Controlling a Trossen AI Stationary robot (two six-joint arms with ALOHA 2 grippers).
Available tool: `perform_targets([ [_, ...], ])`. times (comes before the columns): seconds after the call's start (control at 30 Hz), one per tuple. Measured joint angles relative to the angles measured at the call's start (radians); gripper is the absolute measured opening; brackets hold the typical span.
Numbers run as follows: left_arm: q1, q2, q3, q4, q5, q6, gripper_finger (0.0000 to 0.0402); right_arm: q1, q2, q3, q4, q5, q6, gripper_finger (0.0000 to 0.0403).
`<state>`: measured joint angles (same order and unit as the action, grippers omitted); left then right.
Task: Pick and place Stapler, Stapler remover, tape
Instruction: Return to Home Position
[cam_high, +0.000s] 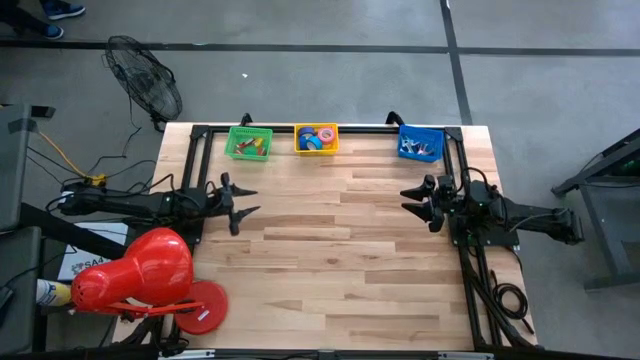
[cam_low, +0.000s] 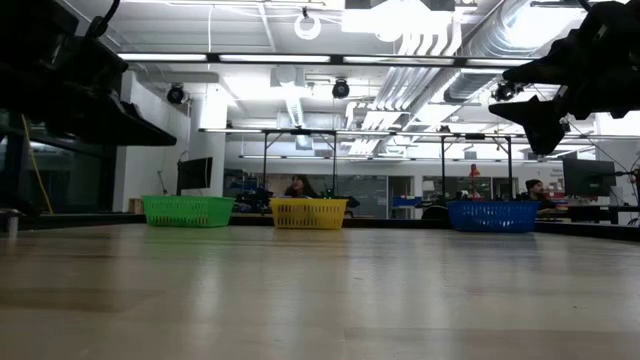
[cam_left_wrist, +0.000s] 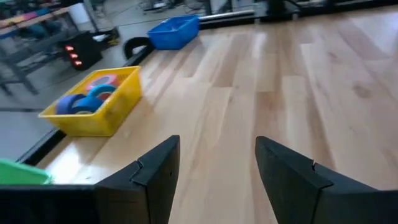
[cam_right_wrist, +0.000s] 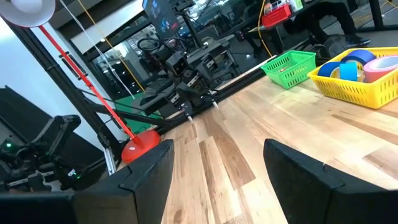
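The left claw (cam_high: 246, 201) hangs spread and empty at middle left of the high view, over the edge of the worktop (cam_high: 340, 250). Its own camera shows both dark fingers wide apart with bare wood between them. The right claw (cam_high: 407, 200) mirrors it at middle right, also spread and holding nothing.

Beyond them, along the top of the high view, stand three bins. The green bin (cam_high: 249, 129) at upper left holds small coloured pieces I take to be the staplers (cam_high: 251, 147). The yellow bin (cam_high: 316, 126) at upper centre holds the tape (cam_high: 318, 137), several blue and pink-red rolls lying together. The blue bin (cam_high: 420, 128) at upper right holds pale bits, probably the stapler removers (cam_high: 414, 148), too small to be sure.

The sorting looks finished, with nothing loose on the wood.

The tape rolls should be light, rigid rings with smooth sides. They are best pinched across the ring's wall, one finger in the core. The staplers are likely heavier and hard, and best gripped across the narrow body at mid-length.
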<state>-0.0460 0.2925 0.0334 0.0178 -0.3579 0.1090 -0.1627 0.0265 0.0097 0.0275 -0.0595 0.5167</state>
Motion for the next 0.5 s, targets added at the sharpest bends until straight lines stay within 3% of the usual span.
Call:
perform_targets([
  [0.5, 0.0, 0.0, 0.0, -0.007, 0.035, -0.001, 0.0205, 0.0, 0.0, 0.0, 0.0, 0.0, 0.0, 0.024],
])
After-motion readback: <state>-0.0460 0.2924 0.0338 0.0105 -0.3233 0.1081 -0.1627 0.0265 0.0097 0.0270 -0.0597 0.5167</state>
